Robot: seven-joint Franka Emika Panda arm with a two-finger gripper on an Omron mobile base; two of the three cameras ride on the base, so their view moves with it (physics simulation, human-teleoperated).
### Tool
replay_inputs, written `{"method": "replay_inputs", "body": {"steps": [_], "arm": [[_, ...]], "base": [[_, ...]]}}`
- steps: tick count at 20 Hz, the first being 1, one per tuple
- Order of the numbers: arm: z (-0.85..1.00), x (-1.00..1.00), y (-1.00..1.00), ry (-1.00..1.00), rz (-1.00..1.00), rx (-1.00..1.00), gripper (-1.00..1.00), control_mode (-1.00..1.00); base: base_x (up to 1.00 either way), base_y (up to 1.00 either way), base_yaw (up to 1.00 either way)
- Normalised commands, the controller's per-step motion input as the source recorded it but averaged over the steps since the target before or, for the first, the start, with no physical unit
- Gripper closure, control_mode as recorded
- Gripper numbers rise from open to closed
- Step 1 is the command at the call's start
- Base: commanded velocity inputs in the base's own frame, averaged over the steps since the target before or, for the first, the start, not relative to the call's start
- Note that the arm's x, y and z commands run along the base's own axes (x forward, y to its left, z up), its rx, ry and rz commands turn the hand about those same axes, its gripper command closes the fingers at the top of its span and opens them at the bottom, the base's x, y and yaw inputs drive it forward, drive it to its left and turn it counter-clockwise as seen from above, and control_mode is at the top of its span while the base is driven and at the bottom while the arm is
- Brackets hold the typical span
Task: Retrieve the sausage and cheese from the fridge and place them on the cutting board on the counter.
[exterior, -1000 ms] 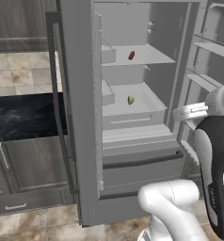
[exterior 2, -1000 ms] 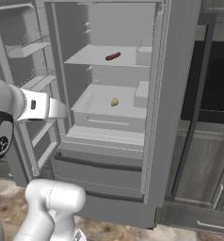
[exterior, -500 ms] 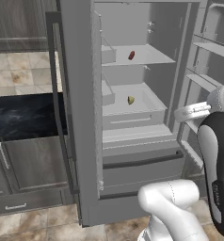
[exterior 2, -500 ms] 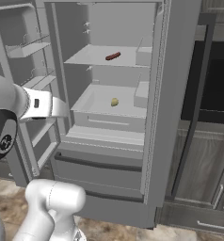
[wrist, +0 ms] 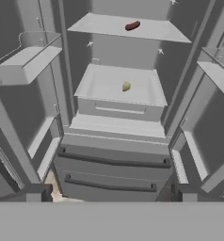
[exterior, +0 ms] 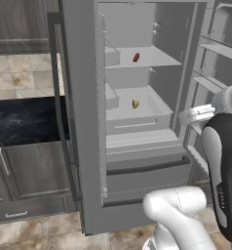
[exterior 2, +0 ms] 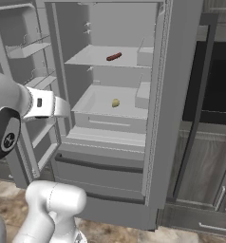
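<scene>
Hand view: two-finger dark-tipped gripper (wrist: 111,193), jaws spread wide and holding nothing, both tips at the lower edge, aimed into the open tall grey French-door fridge (wrist: 118,155) and standing well apart from its contents. Beyond and above the tips: small yellow-green chunk of cheese (wrist: 126,86), loose on the middle white shelf, slightly right of the gripper's centre line. Further up and back: small dark red-brown oblong sausage (wrist: 132,26), on the top shelf, long axis running roughly across the shelf, a little tilted, right of centre again. Cheese is the nearer of the two; reaching either calls for a forward and upward travel. Below the shelves: two drawers with bar handles, shut. Left base view: black marble-look counter (exterior: 25,122) left of the fridge, over dark grey cabinets; light tan cutting board not seen there. Nothing yet retrieved.
</scene>
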Motion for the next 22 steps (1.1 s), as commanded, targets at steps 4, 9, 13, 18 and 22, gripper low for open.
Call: {"method": "replay_inputs", "body": {"steps": [4,9,13,18,22], "arm": [[-0.14,0.3,-0.11,-0.04,0.0,0.0,-1.0,-1.0],[-0.1,0.44,-0.11,-0.02,0.0,0.0,-1.0,-1.0],[0.0,0.0,0.0,0.0,0.0,0.0,-1.0,1.0],[0.0,0.0,0.0,0.0,0.0,0.0,-1.0,1.0],[0.0,0.0,0.0,0.0,0.0,0.0,-1.0,1.0]], "base": [[0.0,0.0,0.0],[0.0,0.0,0.0],[0.51,0.0,-0.03],[0.23,0.0,-0.07],[0.19,0.0,-0.09]]}}
